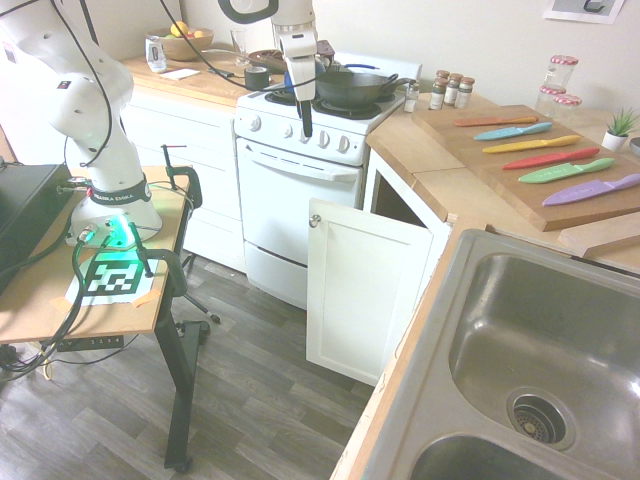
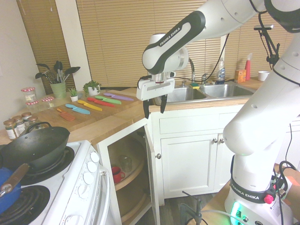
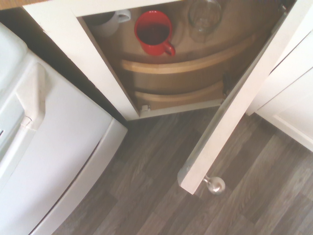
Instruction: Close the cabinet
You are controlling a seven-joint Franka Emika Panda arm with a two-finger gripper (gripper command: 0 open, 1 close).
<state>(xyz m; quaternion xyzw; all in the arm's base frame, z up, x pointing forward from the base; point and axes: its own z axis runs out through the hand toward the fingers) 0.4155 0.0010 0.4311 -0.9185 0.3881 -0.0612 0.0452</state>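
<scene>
With my dark two-finger gripper (image 2: 155, 114) spread at upper centre, descending may clip the white recessed-panel door (image 1: 364, 285), depth seeming uncertain.

The claw (image 2: 155, 111) hangs open above the cabinet door (image 2: 152, 180) — ajar — a red mug (image 2: 117, 174) inside.

Glossy red mug (image 3: 154, 33), seemingly grey wood-grain floor (image 3: 146, 161)
</scene>
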